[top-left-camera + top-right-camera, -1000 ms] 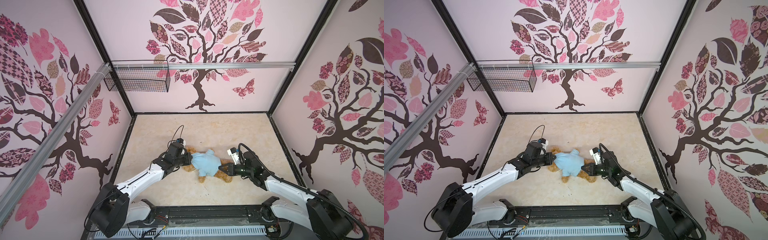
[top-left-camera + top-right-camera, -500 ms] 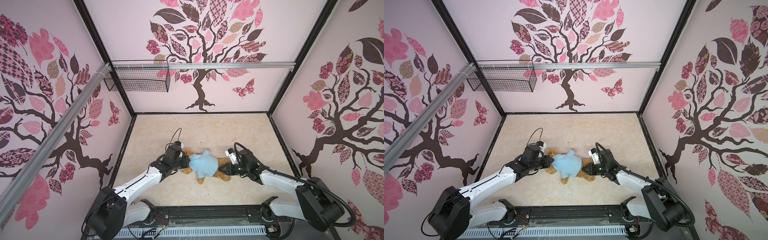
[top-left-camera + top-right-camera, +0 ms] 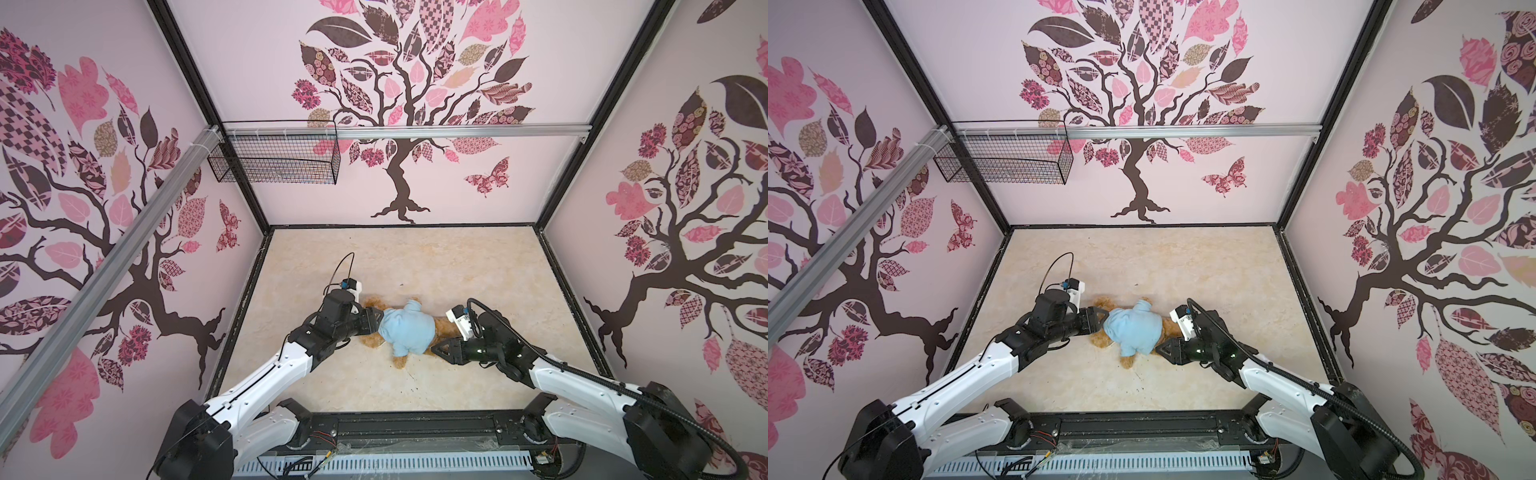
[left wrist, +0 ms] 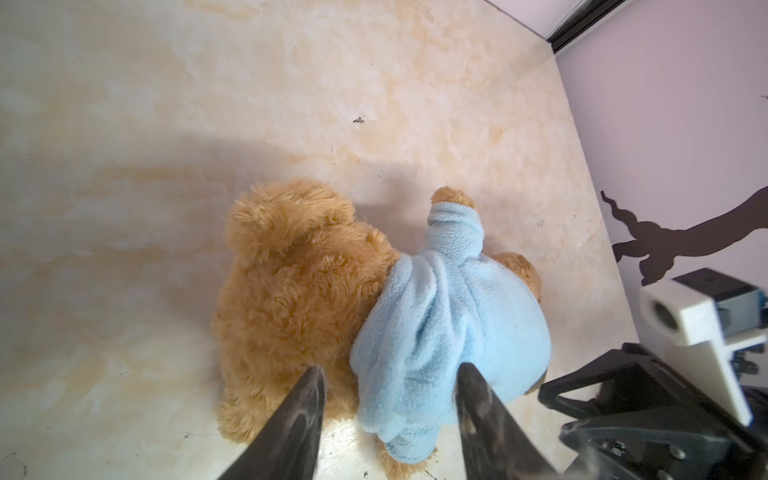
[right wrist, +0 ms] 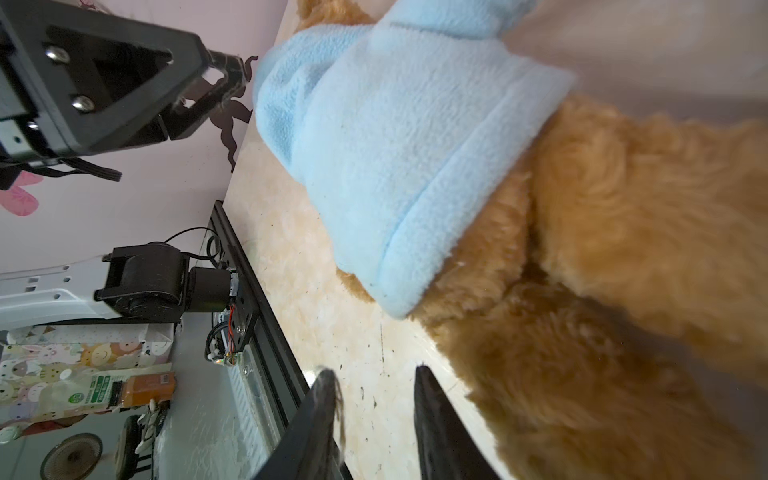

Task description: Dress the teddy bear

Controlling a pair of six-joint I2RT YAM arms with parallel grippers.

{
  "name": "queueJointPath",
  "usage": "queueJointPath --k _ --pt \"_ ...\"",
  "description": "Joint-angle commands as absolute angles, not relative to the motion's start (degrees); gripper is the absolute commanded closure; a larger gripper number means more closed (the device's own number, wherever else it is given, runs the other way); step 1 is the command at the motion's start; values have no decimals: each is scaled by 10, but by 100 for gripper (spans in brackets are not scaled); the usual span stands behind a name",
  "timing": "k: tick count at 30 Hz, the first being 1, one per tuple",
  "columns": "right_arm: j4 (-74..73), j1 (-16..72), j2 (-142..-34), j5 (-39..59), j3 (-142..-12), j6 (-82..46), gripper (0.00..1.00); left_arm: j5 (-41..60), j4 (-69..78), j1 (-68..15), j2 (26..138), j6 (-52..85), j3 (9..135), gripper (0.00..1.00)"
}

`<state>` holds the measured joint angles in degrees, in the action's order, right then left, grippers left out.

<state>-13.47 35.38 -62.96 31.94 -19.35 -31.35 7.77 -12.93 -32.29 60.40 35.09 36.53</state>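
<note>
Teddy bear: golden-brown curly fur, round ear showing, face not in view. It lies flat on the tabletop, roughly mid-width and nearer the front edge, btwn the two claws. The head points toward the left arm, the legs toward the right.

A light blue fleece hoodie is on the bear's torso. Its neck edge sits bunched against the back of the head, and its hem stops at the waist, w/ bare fur past it in the right wrist view. One sleeve sticks out toward the back wall w/ a brown paw tip poking from the cuff. Another paw shows at the near side.

Left claw: released, jaws apart. It sits at the neck end, w/ bunched hoodie fabric and head fur in the gap, and isn't pinching either.

Right claw: released, jaws apart, only bare tabletop btwn them. It is just beside the bear's legs and low to the surface.

Wire basket: black mesh, hung from the metal rail at the back-left corner, well apart from the bear. Can't tell its contents from here.
</note>
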Motion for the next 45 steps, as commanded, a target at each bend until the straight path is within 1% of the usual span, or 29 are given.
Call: queueJointPath --k 1,5,11,14,16,17,18,20,27,31,33,35,39,42,45 --pt "-197 366 -670 303 -204 -335 68 73 -126 -330 608 337 382 43" --pt "-252 389 -716 289 -198 -347 70 76 -118 -350 651 330 418 42" --pt "-364 400 -765 279 -180 -383 77 71 -93 -363 738 316 468 40" --pt "-412 402 -773 252 -168 -396 85 70 -84 -363 787 307 490 41" --pt "-422 402 -766 226 -159 -396 93 60 -87 -362 813 309 496 41" --pt "-428 402 -755 214 -153 -395 99 49 -84 -360 822 308 492 41" --pt "-430 402 -740 205 -145 -394 100 41 -80 -357 829 308 486 41" --pt "-421 402 -699 192 -132 -391 100 34 -75 -347 840 305 476 41" --pt "-308 400 -533 133 -82 -387 100 10 -74 -329 865 294 458 42" --pt "-244 382 -488 116 -70 -398 100 10 -75 -328 882 292 455 42" --pt "-214 368 -492 103 -66 -411 100 10 -69 -328 891 295 450 42" --pt "-208 342 -518 116 -59 -420 100 12 -65 -328 896 297 446 42" --pt "-249 326 -569 151 -48 -411 100 14 -61 -328 863 303 439 41" --pt "-255 326 -598 158 -57 -392 100 23 -67 -327 814 321 421 38" --pt "-262 327 -610 168 -62 -388 100 63 -72 -324 758 360 385 30"
